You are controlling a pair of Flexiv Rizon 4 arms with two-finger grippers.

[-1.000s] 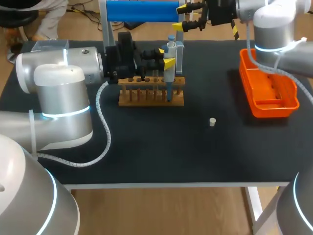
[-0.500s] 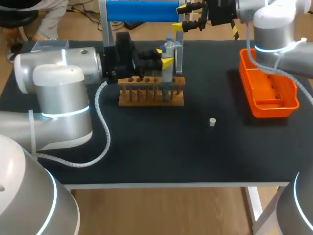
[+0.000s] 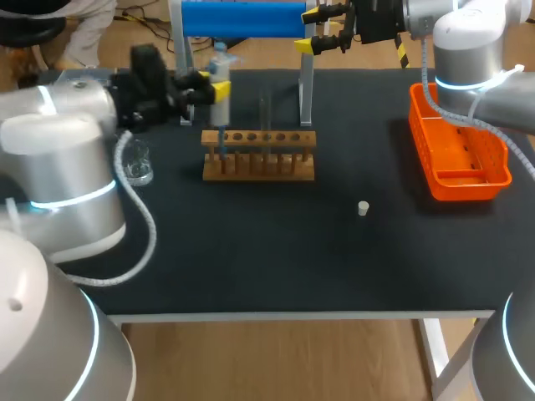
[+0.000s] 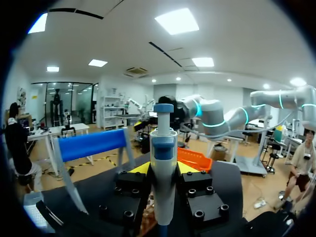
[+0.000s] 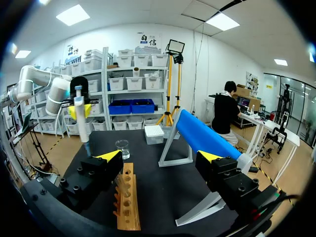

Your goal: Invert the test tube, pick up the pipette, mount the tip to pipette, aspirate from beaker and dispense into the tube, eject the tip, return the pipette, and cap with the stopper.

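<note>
My left gripper point(image 3: 219, 88) is shut on the upright white-and-blue pipette point(image 3: 221, 77), whose blue tip point(image 3: 221, 144) hangs over the left end of the wooden rack point(image 3: 259, 159). In the left wrist view the pipette point(image 4: 163, 168) stands between the yellow fingers point(image 4: 139, 168). A clear test tube point(image 3: 266, 113) stands in the rack. The glass beaker point(image 3: 138, 164) sits left of the rack, under my left arm. The small white stopper point(image 3: 363, 208) lies on the mat to the right. My right gripper point(image 3: 322, 29) stays open and empty at the far edge; its wrist view looks down on the rack point(image 5: 127, 200) and beaker point(image 5: 122, 148).
An orange tray point(image 3: 489, 142) sits at the right under my right arm. A blue roll on a stand point(image 3: 242, 18) spans the back, behind the rack. A white tip box point(image 5: 154, 133) sits near the beaker at the far left.
My left arm has carried the pipette left, from above the rack's right end to above the rack's left end. The right arm has not moved.
</note>
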